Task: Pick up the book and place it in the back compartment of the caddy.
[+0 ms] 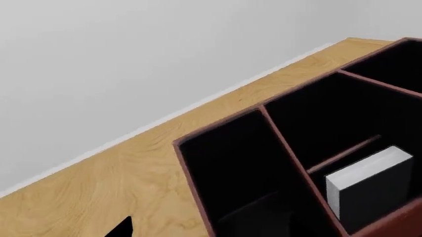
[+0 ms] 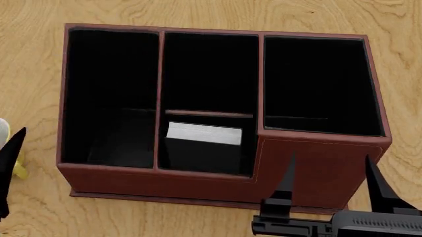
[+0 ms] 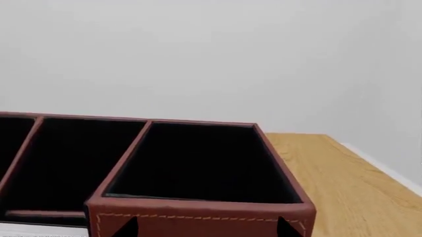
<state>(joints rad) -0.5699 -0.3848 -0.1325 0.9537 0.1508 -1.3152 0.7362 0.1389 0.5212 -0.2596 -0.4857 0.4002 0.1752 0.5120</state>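
Observation:
The reddish-brown caddy (image 2: 316, 168) sits on the wooden table, black inside. The book (image 2: 203, 133) stands upright in the small square back compartment (image 2: 173, 155), white page edge up, below the low crossbar (image 2: 207, 114). It also shows in the left wrist view (image 1: 369, 170). My right gripper (image 2: 329, 158) is open and empty, just in front of the caddy's near right wall; it also shows in the right wrist view (image 3: 207, 227). My left gripper (image 1: 207, 231) is open and empty, off to the left of the caddy; one finger (image 2: 10, 163) shows at the head view's left edge.
A yellow mug (image 2: 20, 170) peeks in at the head view's left edge, mostly hidden behind my left finger. The caddy's two long side sections (image 2: 108, 94) (image 2: 316, 81) and larger middle section (image 2: 211, 69) hold nothing. A white wall (image 1: 132, 59) rises behind the table.

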